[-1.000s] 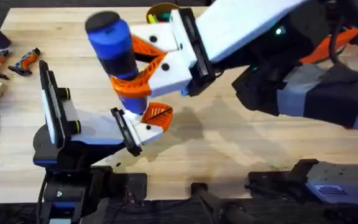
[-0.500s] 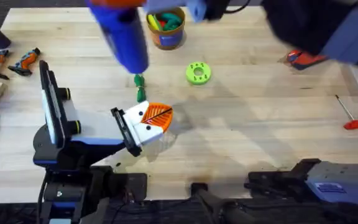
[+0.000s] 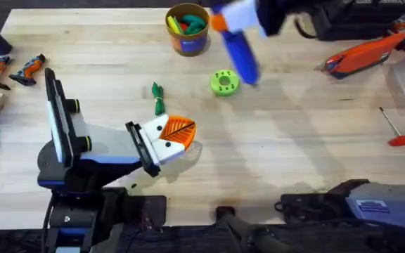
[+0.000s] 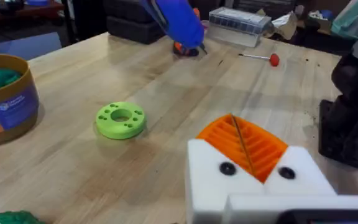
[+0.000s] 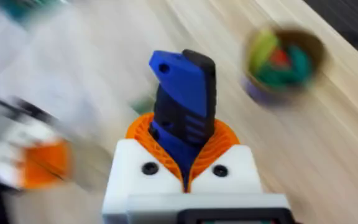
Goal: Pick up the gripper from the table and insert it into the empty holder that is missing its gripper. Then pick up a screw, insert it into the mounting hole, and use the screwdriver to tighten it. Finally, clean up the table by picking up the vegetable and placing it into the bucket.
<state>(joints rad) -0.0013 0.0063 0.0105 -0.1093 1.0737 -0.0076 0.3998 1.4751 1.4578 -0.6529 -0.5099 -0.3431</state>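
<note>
Screwdriver (image 3: pixel 239 49) was a blue pen-shaped tool, blurred in the overhead view, tilted above the table (image 3: pixel 294 147) just beside the green disc (image 3: pixel 223 82); its tip was too smeared to make out. In the right wrist view its blue-and-black body (image 5: pixel 184 106) stood clamped between the orange pads of the right gripper (image 5: pixel 185 163). Left of the disc, the vegetable (image 3: pixel 158 98), small, dark green and knobbly, lay on the table, near the left gripper (image 3: pixel 176 133). That gripper rested low over the table with its two orange pads pressed together, nothing between them. Behind the disc stood the bucket (image 3: pixel 188 31), yellow-rimmed with orange-brown sides, holding yellow, red and teal toy pieces. Right of the disc, an orange-and-black tool (image 3: pixel 361 57) lay near the table's far edge, and a red-handled rod (image 3: pixel 394 129) lay nearer the front.
</note>
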